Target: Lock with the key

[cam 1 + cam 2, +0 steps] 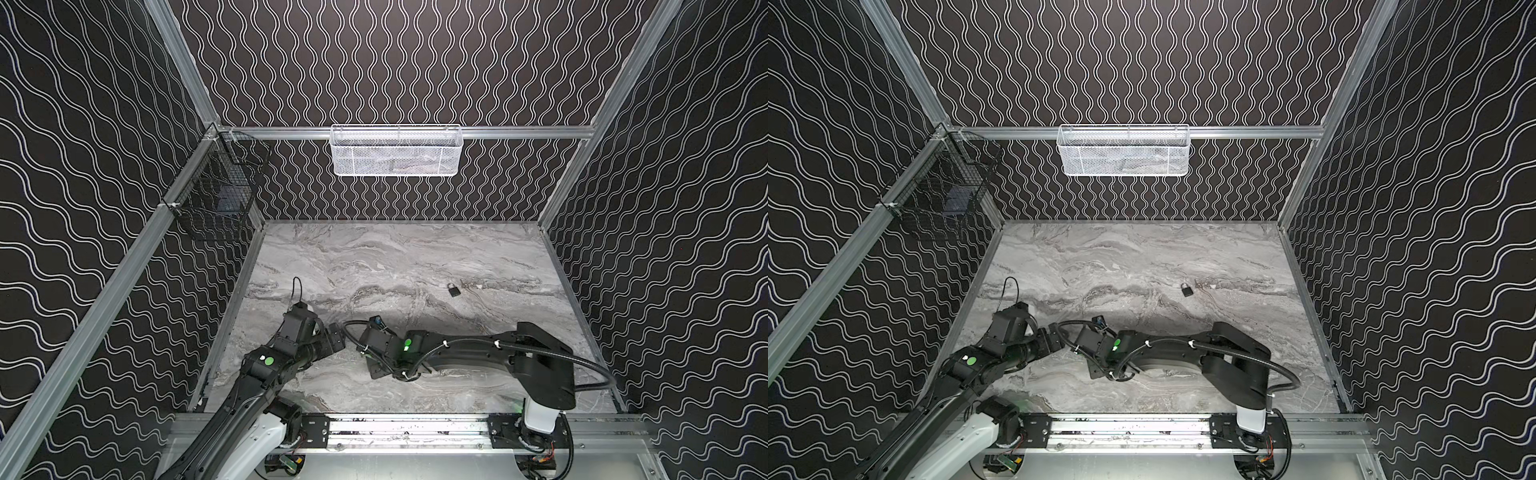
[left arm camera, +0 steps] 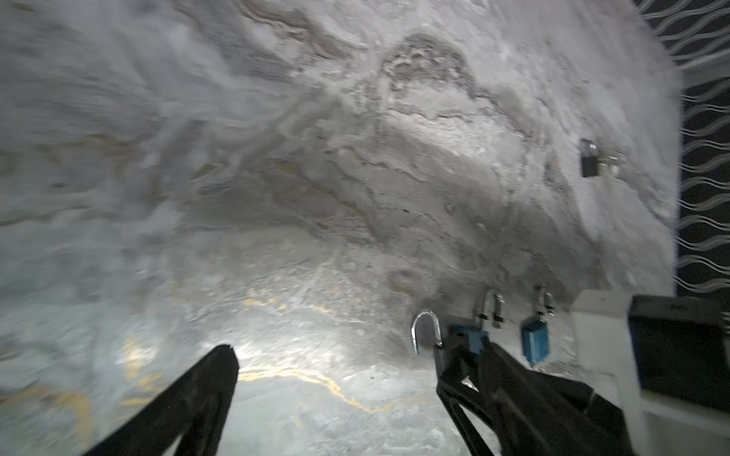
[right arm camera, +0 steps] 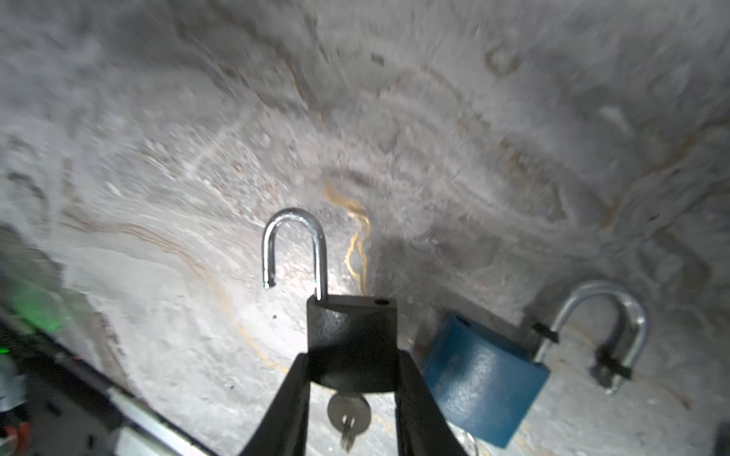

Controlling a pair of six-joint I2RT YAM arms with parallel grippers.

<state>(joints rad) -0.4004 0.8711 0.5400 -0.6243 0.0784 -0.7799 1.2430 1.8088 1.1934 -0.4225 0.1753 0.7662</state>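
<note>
My right gripper is shut on the body of a black padlock and holds it just above the marble table. The padlock's silver shackle stands open, one leg free. A key sits in the keyhole at its base, between my fingers. In the left wrist view the same shackle shows just past one finger of my left gripper, which is open with nothing between its fingers. In both top views the left gripper points at the right arm's wrist.
A blue padlock with an open shackle lies right beside the held one, and a second blue one lies just past it. A small black padlock lies farther back. A white basket and a black basket hang on the walls.
</note>
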